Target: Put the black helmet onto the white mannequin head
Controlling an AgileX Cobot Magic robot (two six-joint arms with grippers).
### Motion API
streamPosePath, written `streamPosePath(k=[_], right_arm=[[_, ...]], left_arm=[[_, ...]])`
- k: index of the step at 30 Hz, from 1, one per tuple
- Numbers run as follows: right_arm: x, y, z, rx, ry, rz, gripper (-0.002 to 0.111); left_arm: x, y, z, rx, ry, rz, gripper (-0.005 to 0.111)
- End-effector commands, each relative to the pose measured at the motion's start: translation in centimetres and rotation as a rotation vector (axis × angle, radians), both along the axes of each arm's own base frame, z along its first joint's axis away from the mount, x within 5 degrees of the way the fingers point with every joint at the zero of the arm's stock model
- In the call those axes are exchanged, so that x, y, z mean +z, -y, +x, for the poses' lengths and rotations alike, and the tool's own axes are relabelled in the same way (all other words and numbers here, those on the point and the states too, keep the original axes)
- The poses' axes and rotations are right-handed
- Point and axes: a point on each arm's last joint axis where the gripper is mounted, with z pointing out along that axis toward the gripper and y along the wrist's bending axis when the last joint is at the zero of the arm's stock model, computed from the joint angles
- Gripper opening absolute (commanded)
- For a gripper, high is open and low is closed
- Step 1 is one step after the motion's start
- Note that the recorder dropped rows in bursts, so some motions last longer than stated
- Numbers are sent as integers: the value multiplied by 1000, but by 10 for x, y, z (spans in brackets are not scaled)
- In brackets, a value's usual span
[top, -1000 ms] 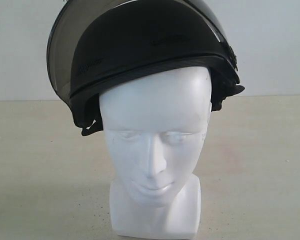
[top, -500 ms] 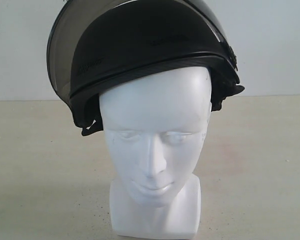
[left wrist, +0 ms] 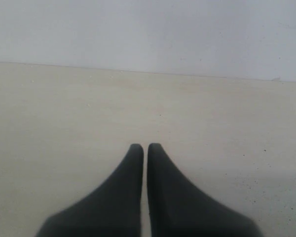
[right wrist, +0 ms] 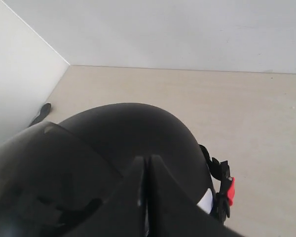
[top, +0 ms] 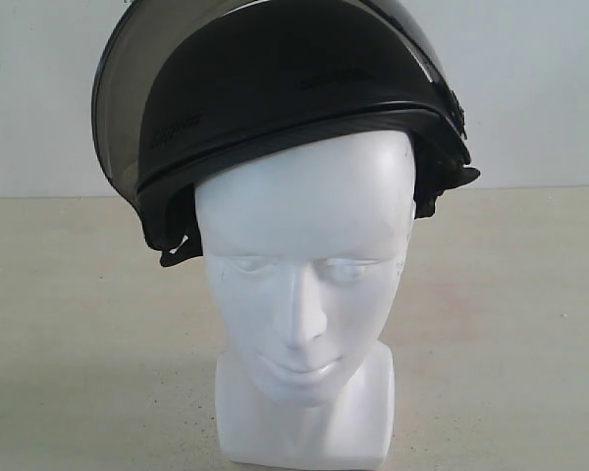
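Helmet (top: 275, 88) is sitting on the head (top: 304, 255), upper centre of the exterior view, tilted, rim lower at frame left. Left gripper (left wrist: 145, 148) is closed and empty over the table (left wrist: 64, 123). Right gripper (right wrist: 147, 160) is pinched shut over the shell, contact unclear. If seating further, I'd be pressing straight down on the crown so the head isn't tipping.

A pale beige, matte flat surface (top: 510, 324) stretches back to a plain, smooth white wall (top: 540, 88), and the two meet in a straight horizontal line. In the right wrist view a second plain white wall (right wrist: 19, 84) joins the first at a corner, and the left wrist view shows fine dark specks (left wrist: 251, 190) scattered on the beige surface. The light is soft and even, leaving wall and surface low in contrast.
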Motion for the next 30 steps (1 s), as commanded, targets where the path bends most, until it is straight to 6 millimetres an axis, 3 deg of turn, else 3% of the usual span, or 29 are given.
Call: streamPosePath(k=[1, 16, 18, 20, 23, 26, 30], right_arm=[[1, 0, -1, 20, -7, -8, 0], [11, -10, -22, 64, 41, -38, 0], [11, -10, -21, 55, 47, -33, 0], [12, -9, -20, 45, 50, -25, 0], [11, -9, -20, 40, 54, -37, 0], [10, -6, -18, 21, 62, -73, 0], [9, -3, -17, -4, 68, -100, 0]], left_arm=[[-1, 0, 0, 3, 0, 6, 4], [1, 0, 0, -2, 20, 8, 4], [7, 4, 2, -14, 116, -182, 4], [17, 6, 2, -23, 250, -484, 4], [28, 5, 2, -29, 394, -745, 4], [33, 5, 1, -33, 442, -852, 4], [68, 6, 1, -81, 474, -954, 4]])
